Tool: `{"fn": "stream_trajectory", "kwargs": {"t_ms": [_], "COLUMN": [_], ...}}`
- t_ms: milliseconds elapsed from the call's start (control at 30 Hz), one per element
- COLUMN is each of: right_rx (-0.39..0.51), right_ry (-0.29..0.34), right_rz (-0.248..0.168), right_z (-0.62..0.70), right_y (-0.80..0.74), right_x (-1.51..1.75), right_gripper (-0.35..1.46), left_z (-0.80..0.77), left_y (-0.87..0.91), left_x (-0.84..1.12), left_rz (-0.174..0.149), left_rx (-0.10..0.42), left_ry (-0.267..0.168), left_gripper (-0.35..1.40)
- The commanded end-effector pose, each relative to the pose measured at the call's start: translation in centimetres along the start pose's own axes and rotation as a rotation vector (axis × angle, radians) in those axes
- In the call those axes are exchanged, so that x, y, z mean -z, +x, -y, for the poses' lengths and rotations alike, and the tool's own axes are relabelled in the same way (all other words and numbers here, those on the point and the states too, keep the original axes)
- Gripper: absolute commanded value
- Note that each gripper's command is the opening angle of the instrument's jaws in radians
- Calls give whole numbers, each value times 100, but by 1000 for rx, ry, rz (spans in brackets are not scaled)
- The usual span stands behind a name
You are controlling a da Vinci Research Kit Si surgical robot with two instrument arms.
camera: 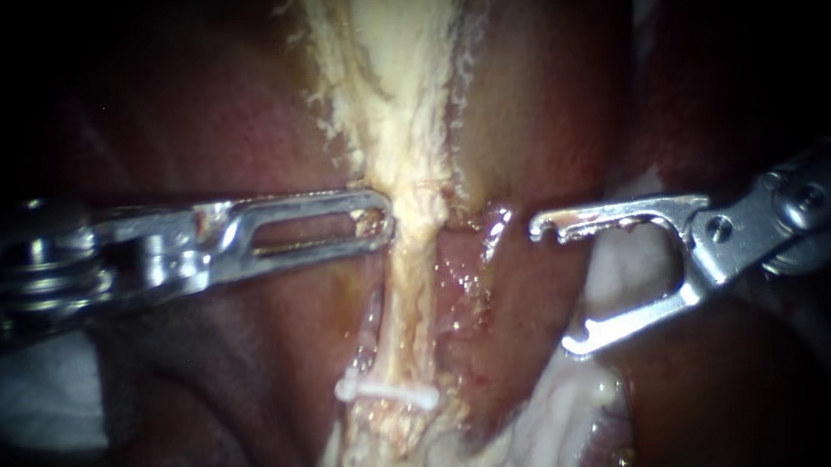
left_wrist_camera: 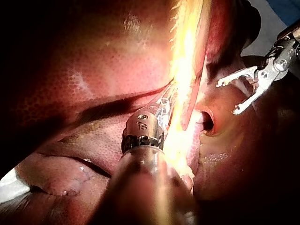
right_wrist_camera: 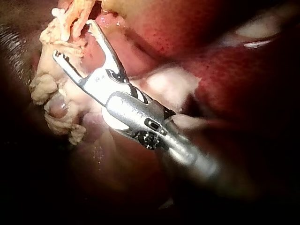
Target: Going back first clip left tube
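Gaping wide and empty, the hooked jaws of my silver right instrument (camera: pixel 553 287) hang just beside the pale yellowish tube (camera: pixel 411 294), higher up than the small white clip (camera: pixel 389 391) clamped across it. My silver left instrument (camera: pixel 383 224) touches the tube's other side with its slotted tip; whether it grips cannot be told.

liver (camera: pixel 215 121): dark red, glistening, filling the field either side of centre. pale whitish soft tissue (camera: pixel 543 423) at 5 o'clock, lying against the liver's edge. white patch (camera: pixel 28 398) at 8 o'clock, in shadow; material cannot be told.
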State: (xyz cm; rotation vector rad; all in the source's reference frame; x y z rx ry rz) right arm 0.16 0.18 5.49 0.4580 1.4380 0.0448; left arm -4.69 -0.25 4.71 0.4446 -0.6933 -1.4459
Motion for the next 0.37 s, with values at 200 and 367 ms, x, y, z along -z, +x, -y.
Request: {"fn": "stream_trajectory", "kwargs": {"t_ms": [200, 367], "right_rx": [-1, -1], "right_ry": [-3, -6], "right_rz": [-9, -14], "right_z": [0, -1], "right_y": [0, 1], "right_x": [1, 1], "right_gripper": [60, 60], "left_z": [-3, -4], "left_y": [-1, -1], "left_x": [5, 6], "left_rz": [-3, -4], "left_rx": [0, -1], "left_ry": [3, 4], "left_gripper": [-35, -35]}}
